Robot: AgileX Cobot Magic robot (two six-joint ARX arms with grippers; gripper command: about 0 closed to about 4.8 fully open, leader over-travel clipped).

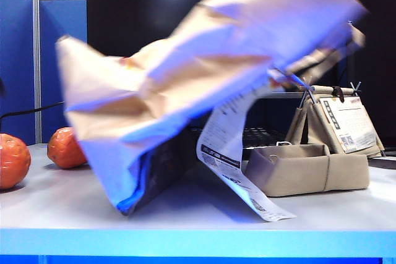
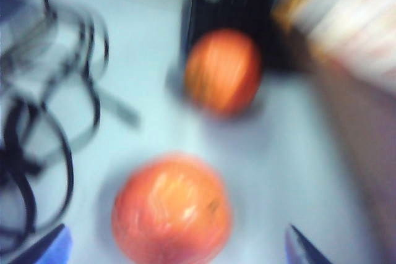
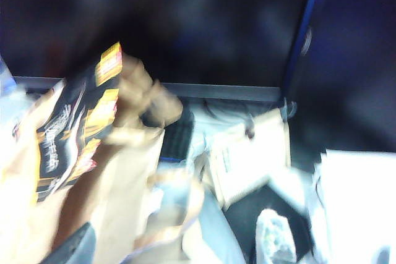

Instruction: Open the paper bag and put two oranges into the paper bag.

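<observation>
Paper bag (image 1: 185, 91) tilted, right end effector (image 3: 124, 245) open; oranges (image 2: 172, 209) below spread left end effector (image 2: 179, 248).

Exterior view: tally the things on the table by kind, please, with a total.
Oranges: 2, one at the left edge, one beside it.
Large brown paper bag: 1, tilted, its white receipt hanging.
Small beige bags: 2, a low folded one and one with handles behind.
Total: 5.
</observation>
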